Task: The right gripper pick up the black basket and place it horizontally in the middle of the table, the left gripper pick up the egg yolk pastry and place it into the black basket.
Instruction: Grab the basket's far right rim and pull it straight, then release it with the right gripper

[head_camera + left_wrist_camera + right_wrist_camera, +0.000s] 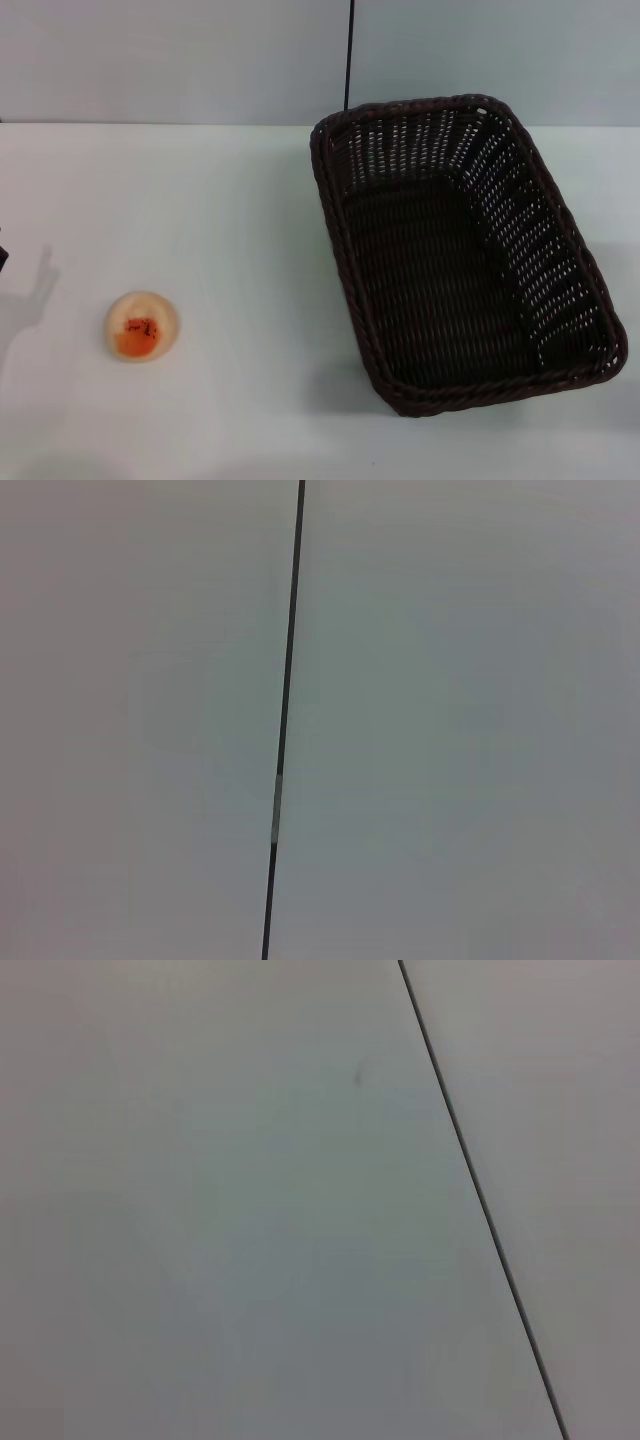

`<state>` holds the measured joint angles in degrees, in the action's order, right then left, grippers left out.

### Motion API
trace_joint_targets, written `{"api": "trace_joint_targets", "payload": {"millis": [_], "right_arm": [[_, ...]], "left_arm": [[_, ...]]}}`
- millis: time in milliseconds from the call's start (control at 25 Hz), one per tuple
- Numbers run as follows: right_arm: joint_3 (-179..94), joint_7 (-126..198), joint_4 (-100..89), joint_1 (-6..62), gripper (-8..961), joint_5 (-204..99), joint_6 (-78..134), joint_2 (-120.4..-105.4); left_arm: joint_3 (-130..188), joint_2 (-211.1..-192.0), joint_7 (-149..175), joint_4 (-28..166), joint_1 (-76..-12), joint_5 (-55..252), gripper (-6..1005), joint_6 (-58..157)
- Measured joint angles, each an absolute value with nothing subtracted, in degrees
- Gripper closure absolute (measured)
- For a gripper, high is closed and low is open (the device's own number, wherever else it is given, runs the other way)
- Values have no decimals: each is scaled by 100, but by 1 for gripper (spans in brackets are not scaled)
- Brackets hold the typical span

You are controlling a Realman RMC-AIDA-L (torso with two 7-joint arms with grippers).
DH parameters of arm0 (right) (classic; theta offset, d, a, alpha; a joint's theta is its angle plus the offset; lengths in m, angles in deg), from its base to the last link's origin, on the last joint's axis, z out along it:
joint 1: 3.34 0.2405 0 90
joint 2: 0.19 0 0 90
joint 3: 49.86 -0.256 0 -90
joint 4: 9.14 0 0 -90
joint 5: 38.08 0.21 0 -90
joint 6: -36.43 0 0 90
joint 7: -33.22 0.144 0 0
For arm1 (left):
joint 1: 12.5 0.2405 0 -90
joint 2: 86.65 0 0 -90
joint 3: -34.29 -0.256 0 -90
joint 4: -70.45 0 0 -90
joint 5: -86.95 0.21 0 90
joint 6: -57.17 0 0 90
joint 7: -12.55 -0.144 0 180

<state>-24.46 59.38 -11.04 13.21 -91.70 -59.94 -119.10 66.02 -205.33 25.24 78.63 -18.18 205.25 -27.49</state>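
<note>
Neither gripper shows in any view, so the state of their fingers cannot be told; both wrist views show only a pale wall with a thin dark seam (285, 720). On the table (230, 250) the pastry (142, 325) sits at the near left (orange patch up). The basket (460, 250) stands upright on the right, well apart from it, long side running away from the robot, slightly skewed.

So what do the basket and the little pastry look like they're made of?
The black basket looks like woven wicker or a plastic imitation: open weave, braided rim, slight sheen. The egg yolk pastry looks like matte baked dough with a glossy orange-red centre; it could be a replica.
</note>
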Motion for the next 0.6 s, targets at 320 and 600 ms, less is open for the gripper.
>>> {"api": "trace_joint_targets", "payload": {"millis": [320, 600], "right_arm": [[-2436, 6186, -947, 1193, 120, -9283, -6017, -11902], [-2201, 6308, -655, 1121, 119, -9397, -5958, -11886]], "left_arm": [[6595, -20532, 2528, 7868, -1803, 20538, 169, -2779], [6565, -20528, 2529, 7871, -1790, 20605, 171, -2904]]}}
